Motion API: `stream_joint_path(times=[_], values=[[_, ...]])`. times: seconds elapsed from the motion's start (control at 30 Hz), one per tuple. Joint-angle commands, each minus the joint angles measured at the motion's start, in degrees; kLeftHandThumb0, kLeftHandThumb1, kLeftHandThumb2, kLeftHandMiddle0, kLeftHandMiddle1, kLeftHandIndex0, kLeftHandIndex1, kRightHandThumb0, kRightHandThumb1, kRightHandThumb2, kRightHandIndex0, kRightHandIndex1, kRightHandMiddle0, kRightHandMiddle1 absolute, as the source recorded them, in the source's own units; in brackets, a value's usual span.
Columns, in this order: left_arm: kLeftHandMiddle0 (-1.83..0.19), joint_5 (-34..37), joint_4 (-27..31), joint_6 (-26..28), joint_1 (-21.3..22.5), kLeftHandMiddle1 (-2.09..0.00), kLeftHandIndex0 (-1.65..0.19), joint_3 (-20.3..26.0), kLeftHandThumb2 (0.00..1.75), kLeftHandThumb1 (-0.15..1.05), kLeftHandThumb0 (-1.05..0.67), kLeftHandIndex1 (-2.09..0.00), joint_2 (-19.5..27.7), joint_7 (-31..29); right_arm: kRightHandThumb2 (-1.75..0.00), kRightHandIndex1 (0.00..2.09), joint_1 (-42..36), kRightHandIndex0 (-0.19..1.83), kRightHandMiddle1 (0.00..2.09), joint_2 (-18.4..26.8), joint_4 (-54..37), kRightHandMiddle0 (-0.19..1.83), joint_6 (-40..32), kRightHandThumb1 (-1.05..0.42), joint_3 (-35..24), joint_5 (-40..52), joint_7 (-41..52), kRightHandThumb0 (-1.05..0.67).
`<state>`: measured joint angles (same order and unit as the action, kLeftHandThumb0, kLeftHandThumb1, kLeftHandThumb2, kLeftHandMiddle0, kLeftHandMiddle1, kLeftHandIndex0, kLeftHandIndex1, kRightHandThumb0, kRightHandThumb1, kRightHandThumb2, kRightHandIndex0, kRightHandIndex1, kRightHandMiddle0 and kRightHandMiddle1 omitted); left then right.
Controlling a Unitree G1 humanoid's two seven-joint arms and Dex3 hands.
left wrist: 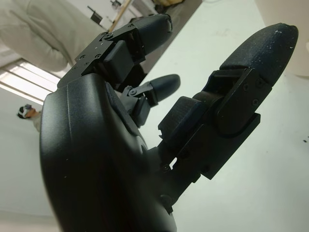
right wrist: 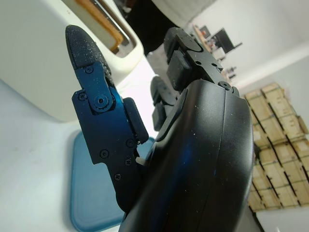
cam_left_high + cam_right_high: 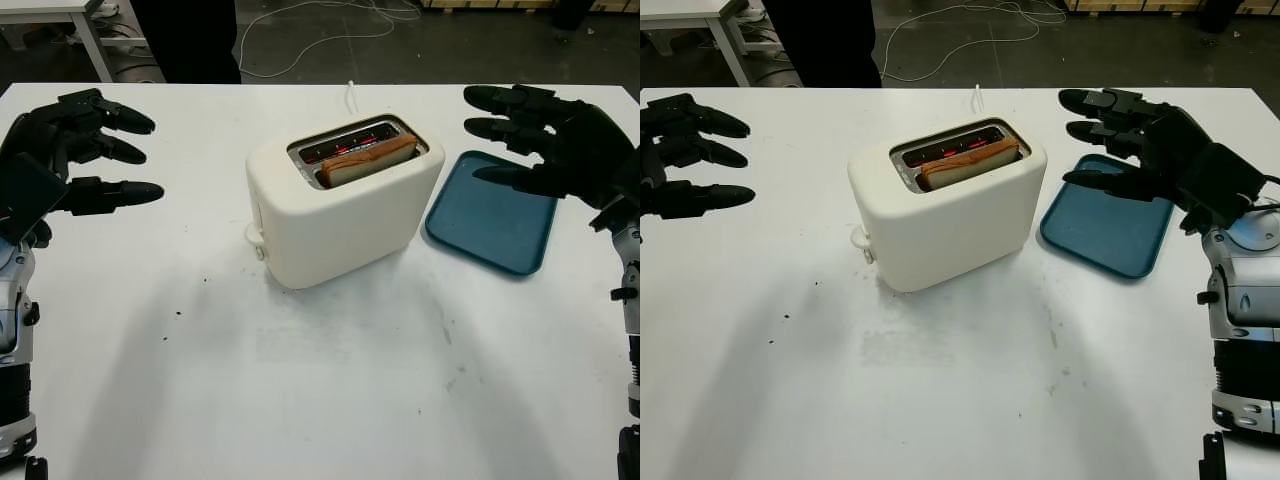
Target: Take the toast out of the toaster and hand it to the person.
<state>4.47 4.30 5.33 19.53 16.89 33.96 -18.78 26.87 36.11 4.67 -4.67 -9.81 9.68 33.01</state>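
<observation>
A cream toaster (image 3: pixel 340 205) stands mid-table with one slice of brown toast (image 3: pixel 366 160) sticking up from its front slot; the rear slot glows red. In the right wrist view the toast (image 2: pixel 99 20) shows in the toaster (image 2: pixel 43 63). My left hand (image 3: pixel 85 150) hovers open at the left of the table, well apart from the toaster. My right hand (image 3: pixel 530 135) is open at the right, above the far part of a blue tray (image 3: pixel 492 215). A person in dark trousers and a light top stands behind the table's far edge.
The toaster's white cord (image 3: pixel 352 92) runs off the far edge. A white table leg (image 3: pixel 90 40) and cables (image 3: pixel 330 30) are on the floor beyond. Bare white tabletop (image 3: pixel 320 380) spreads in front of the toaster.
</observation>
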Motion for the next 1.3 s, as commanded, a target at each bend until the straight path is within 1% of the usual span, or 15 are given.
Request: stream_joint_path(times=[0.0, 0.3, 0.37, 0.53, 0.7, 1.1, 1.27], values=[[-0.58, 0.31, 0.10, -0.14, -0.74, -1.01, -0.59, 0.31, 0.00, 0.53, -1.05, -0.87, -0.16, 0.21, 0.00, 0.31, -0.21, 0.28, 0.00, 0.03, -0.91, 0.44, -0.34, -0.80, -0.25, 0.25, -0.07, -0.67], [-0.57, 0.43, 0.19, -0.09, -0.77, -1.02, -0.59, 0.38, 0.00, 0.52, -1.05, -0.87, -0.20, 0.19, 0.00, 0.33, -0.17, 0.27, 0.00, 0.01, -1.10, 0.44, -0.70, -0.80, -0.25, 0.39, -0.05, -0.68], [-0.57, 0.38, 0.06, -0.34, -0.75, -1.02, -0.59, 0.38, 0.00, 0.53, -1.05, -0.88, -0.24, 0.24, 0.00, 0.33, -0.22, 0.27, 0.00, 0.03, -1.07, 0.44, -0.51, -0.79, -0.26, 0.24, -0.15, -0.65], [-0.58, -0.05, -0.12, -0.71, -0.72, -1.02, -0.59, 0.24, 0.01, 0.54, -1.05, -0.88, -0.02, 0.27, 0.00, 0.34, -0.28, 0.27, 0.00, 0.14, -0.96, 0.44, 0.05, -0.80, -0.14, -0.15, -0.19, -0.69], [-0.57, 0.56, 0.00, -0.27, -0.69, -1.03, -0.59, 0.39, 0.00, 0.53, -1.05, -0.88, -0.18, 0.02, 0.00, 0.35, -0.32, 0.27, 0.01, 0.02, -0.97, 0.45, 0.08, -0.79, -0.26, -0.09, -0.36, -0.66], [-0.56, 0.90, 0.23, 0.10, -0.70, -1.03, -0.58, 0.47, 0.00, 0.53, -1.05, -0.89, -0.30, -0.04, 0.00, 0.37, -0.19, 0.25, 0.00, 0.08, -0.87, 0.44, 0.25, -0.80, -0.25, 0.06, -0.07, -0.66], [-0.57, 0.37, 0.09, -0.47, -0.60, -1.04, -0.58, 0.31, 0.00, 0.52, -1.05, -0.90, -0.21, 0.26, 0.00, 0.38, 0.02, 0.24, 0.00, 0.21, -0.68, 0.44, 0.28, -0.80, -0.16, 0.11, 0.23, -0.64]])
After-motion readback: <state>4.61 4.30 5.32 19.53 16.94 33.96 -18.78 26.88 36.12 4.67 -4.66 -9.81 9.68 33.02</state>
